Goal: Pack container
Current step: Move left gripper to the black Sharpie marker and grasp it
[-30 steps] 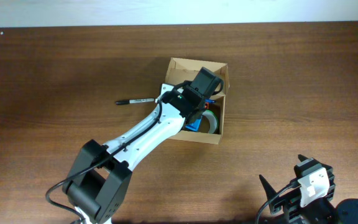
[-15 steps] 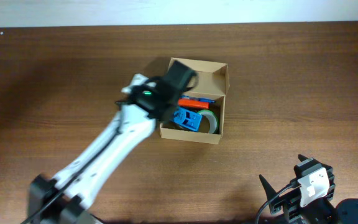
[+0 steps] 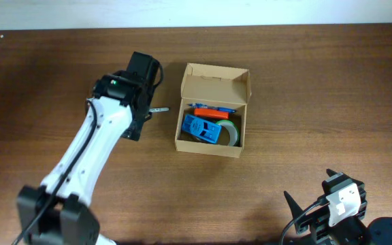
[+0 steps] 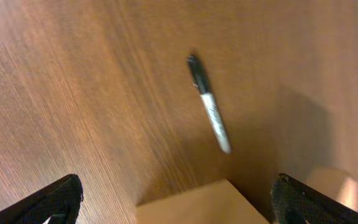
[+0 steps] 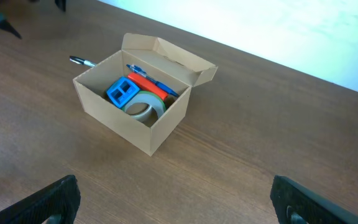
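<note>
Holding blue block (image 3: 201, 129), tape roll (image 3: 232, 134), orange item (image 3: 213, 111): container (image 3: 208, 148), lid open | left tool (image 4: 177, 182) apart | right tool (image 5: 174, 183) apart

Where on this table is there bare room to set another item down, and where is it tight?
Bare wood runs right of the container to the table edge, and along its near side. Tight spots: inside the container, already holding items, and its left side, where the marker lies below the open left gripper.
</note>
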`<action>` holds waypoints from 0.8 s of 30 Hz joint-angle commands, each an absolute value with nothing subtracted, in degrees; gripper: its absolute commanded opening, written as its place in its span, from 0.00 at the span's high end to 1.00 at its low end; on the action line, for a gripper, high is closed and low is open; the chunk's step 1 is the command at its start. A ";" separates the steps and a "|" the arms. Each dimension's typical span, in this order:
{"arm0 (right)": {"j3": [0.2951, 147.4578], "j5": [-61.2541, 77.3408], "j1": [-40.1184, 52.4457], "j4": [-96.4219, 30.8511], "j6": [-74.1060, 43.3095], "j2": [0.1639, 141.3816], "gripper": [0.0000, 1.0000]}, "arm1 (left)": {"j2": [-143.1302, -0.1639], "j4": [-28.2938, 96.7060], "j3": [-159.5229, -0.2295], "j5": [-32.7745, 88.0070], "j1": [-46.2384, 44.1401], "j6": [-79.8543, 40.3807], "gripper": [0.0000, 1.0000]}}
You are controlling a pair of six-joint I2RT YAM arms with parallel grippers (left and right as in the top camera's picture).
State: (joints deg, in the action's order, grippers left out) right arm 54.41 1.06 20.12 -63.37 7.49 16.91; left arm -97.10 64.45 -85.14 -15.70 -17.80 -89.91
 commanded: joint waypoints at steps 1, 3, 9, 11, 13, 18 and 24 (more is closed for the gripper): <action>54.26 0.40 19.81 -63.24 7.01 16.58 0.01 | -101.73 64.95 -85.73 -13.23 -16.03 -89.30 0.04; 54.26 0.40 19.79 -63.24 7.01 16.58 0.01 | -103.59 65.01 -86.00 -12.05 -15.46 -89.27 0.04; 54.26 0.40 19.81 -63.24 7.01 16.58 0.01 | -108.01 65.14 -87.24 -10.68 -15.20 -90.17 0.04; 54.26 0.40 19.81 -63.24 7.01 16.58 0.01 | -109.25 65.19 -87.79 -10.26 -15.20 -90.87 0.04; 54.26 0.40 19.81 -63.24 7.01 16.58 0.01 | -110.65 65.21 -88.18 -9.78 -15.20 -92.82 0.04; 54.26 0.40 19.81 -63.24 7.01 16.58 0.01 | -113.75 65.08 -88.90 -8.10 -15.20 -98.13 0.04; 54.26 0.40 19.79 -63.24 7.01 16.58 0.01 | -117.93 61.82 -92.47 -8.32 -15.20 -98.13 0.04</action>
State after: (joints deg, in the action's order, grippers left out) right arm 54.41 1.06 20.12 -63.37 7.46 16.91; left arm -115.59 62.94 -89.67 -8.71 -15.40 -96.40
